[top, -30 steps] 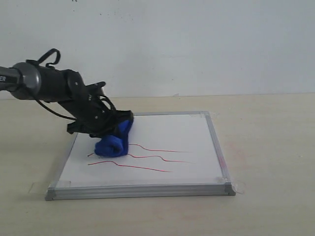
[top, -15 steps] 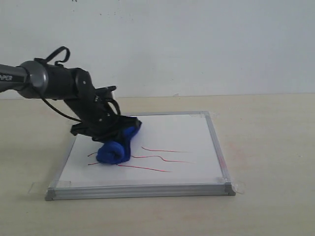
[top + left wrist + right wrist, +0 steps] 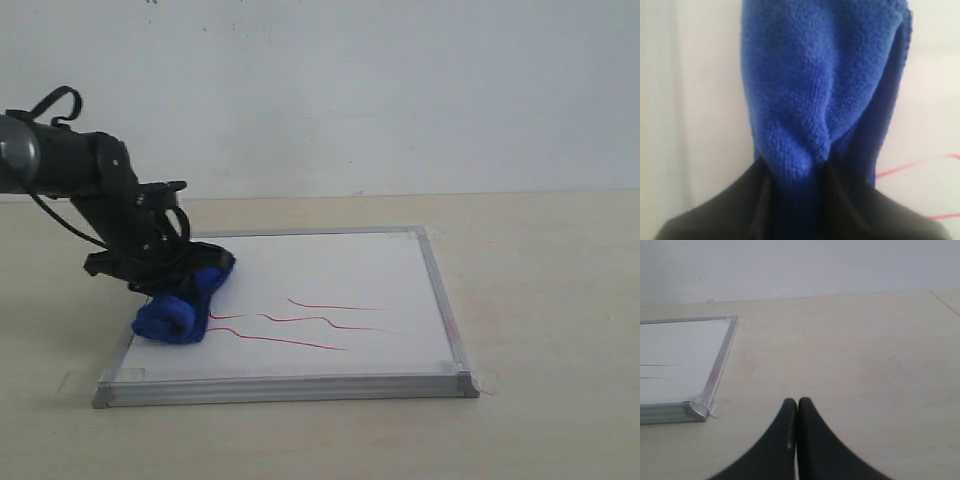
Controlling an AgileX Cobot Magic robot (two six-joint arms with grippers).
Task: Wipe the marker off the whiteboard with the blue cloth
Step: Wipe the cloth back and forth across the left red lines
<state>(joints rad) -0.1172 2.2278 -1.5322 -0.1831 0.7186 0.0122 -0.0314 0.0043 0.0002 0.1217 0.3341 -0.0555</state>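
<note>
Table (image 3: pixel 560 300) and whiteboard (image 3: pixel 340 265) haven't budged since a second ago. The board's lying flat in the middle, silver frame all round.

What moved is the left arm (image 3: pixel 70 165). It's swung off to the left, so the dark barrel now sits over the table left of the board, angled down and rightward, with the wrist tipped toward the board's left edge.

Blue cloth (image 3: pixel 172 318) went with it, dragged from the middle-left of the board over to the left edge. Its near end now lies on the frame, close to the near-left corner. Left fingers (image 3: pixel 725 215) are clenched on the far end of the bundle, and the wrist view shows the towel pinched between them and running out over the white surface.

Marker (image 3: pixel 330 305) got shorter. A bit of the middle wavy red line is gone, and the farthest line lost a bit of its left end too. What remains of those two runs from mid-board toward the right, plus a short red stub just right of the cloth.

Right fingers (image 3: pixel 812 440) are pressed together on nothing, well above the table off the board's near-right corner. Clear tape (image 3: pixel 487 381) sticks out at that corner.
</note>
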